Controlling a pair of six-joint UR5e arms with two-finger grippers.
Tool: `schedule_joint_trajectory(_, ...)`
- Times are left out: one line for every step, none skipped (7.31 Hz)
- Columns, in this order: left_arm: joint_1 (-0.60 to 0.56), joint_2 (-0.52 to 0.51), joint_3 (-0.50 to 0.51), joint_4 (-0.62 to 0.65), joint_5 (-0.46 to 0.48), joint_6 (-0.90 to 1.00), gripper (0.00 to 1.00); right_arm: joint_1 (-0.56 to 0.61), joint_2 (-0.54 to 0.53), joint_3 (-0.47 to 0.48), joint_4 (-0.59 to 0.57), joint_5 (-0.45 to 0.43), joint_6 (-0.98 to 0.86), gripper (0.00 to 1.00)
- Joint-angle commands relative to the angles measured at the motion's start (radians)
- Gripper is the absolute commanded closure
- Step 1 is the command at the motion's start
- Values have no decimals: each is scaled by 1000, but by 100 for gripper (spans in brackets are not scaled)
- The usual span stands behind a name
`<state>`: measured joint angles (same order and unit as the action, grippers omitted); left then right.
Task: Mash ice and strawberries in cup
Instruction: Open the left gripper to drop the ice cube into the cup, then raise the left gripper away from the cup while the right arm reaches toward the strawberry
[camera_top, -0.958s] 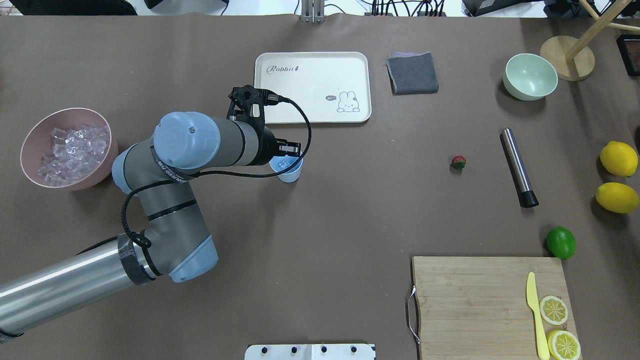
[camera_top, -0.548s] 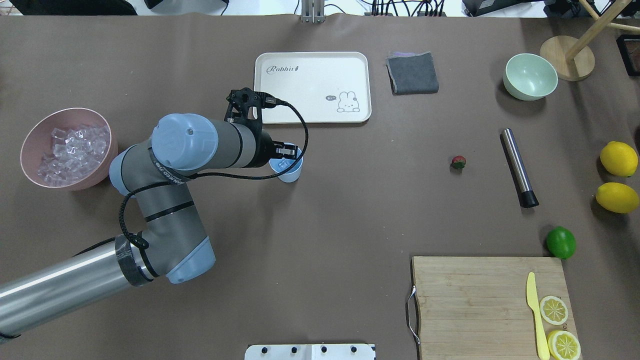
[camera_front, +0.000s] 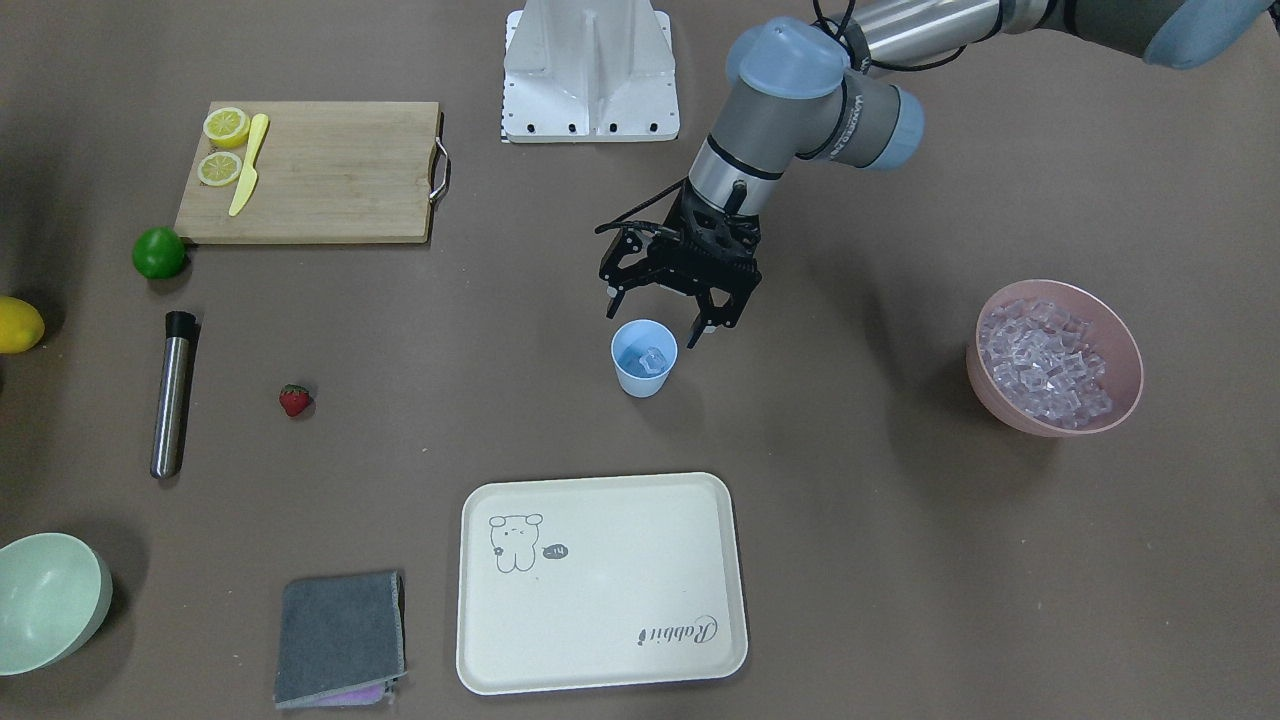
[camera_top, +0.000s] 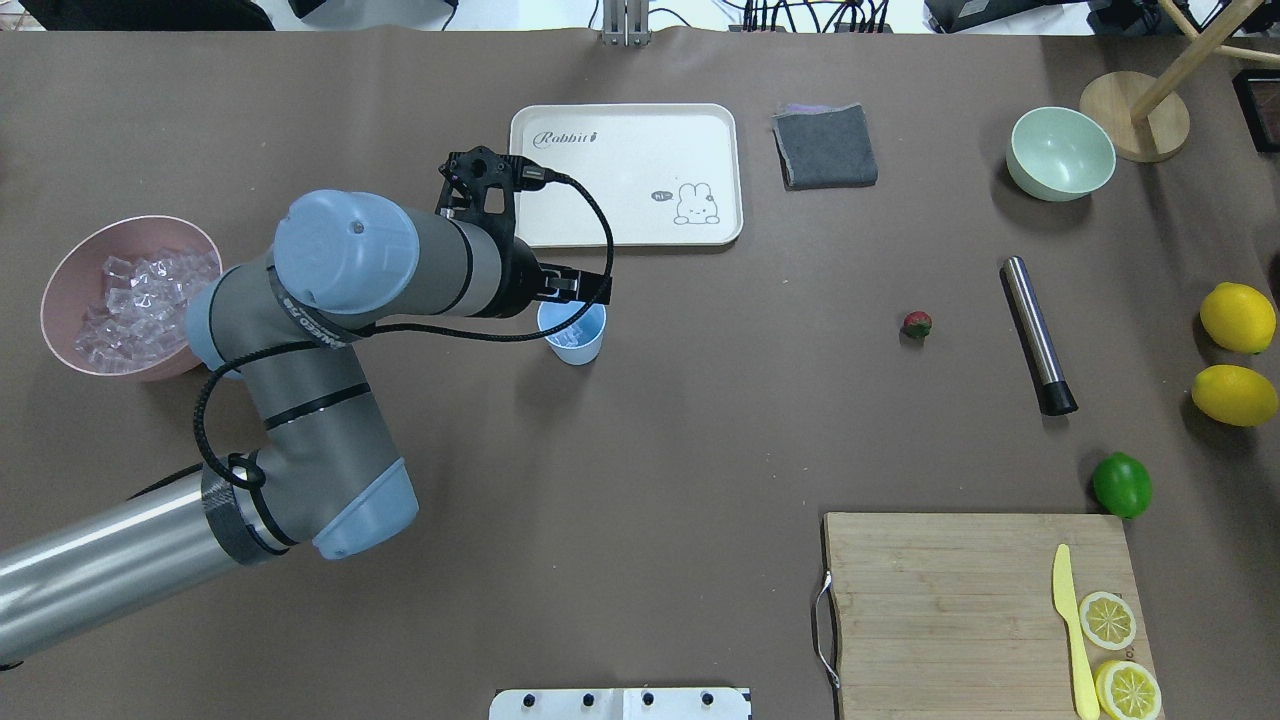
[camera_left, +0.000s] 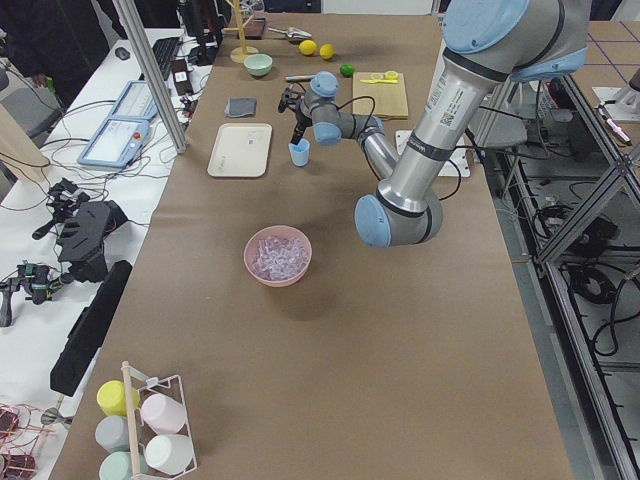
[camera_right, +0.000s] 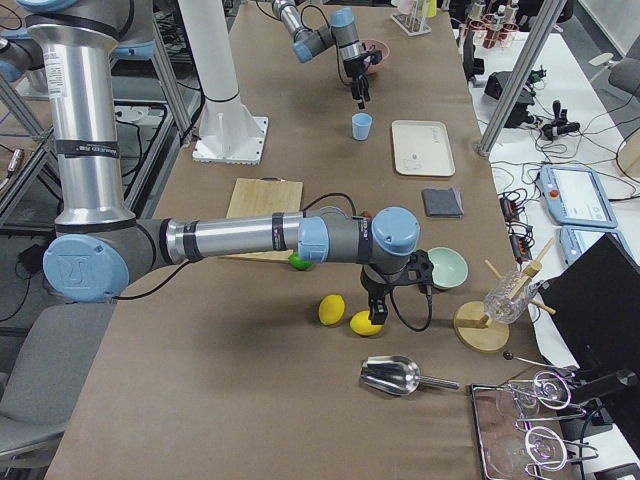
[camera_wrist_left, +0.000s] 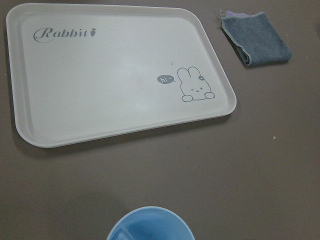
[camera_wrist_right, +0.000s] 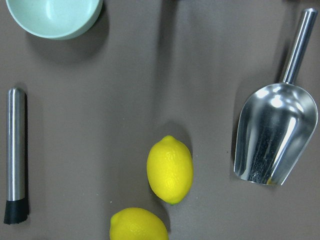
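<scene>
Holds left claw (camera_front: 653, 322) spread apart and empty just above the blue cup (camera_front: 643, 378), ice (camera_front: 652, 358) inside, on the tabletop (camera_front: 900, 560), with strawberry (camera_front: 294, 400) lying well apart beside the steel rod (camera_front: 172, 395); right claw spread apart too.

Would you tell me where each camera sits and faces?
Front-facing: across the table, facing the robot; left gripper near the cup.
Overhead: behind the robot, looking down; left arm.
Exterior left: table's left end; left arm near.
Exterior right: right end; right arm near.
Left wrist: down at tray, cup rim; no body.
Right wrist: down at lemons, scoop; no body.
Front and overhead share the cup.
</scene>
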<state>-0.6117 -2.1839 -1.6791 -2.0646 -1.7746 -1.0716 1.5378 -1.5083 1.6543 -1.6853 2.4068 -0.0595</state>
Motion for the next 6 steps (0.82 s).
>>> schedule_joint_trajectory(-124, 65, -62, 61, -129, 68, 2, -43, 57, -4, -1, -2, 29, 0)
schedule_joint_trajectory(-184, 114, -80, 61, -163, 137, 2, -88, 98, -4, 1, -2, 88, 0)
schedule_joint_trajectory(-260, 169, -96, 61, -239, 207, 2, -140, 149, 1, 2, -2, 190, 0)
schedule_joint_trajectory(-328, 224, -111, 61, -290, 257, 2, -193, 198, -1, 4, -11, 266, 0)
schedule_joint_trajectory(-379, 281, -132, 60, -325, 341, 2, -253, 230, -5, 50, -30, 336, 0)
schedule_joint_trajectory(-440, 323, -145, 60, -369, 414, 2, -325, 237, -8, 158, -78, 437, 0)
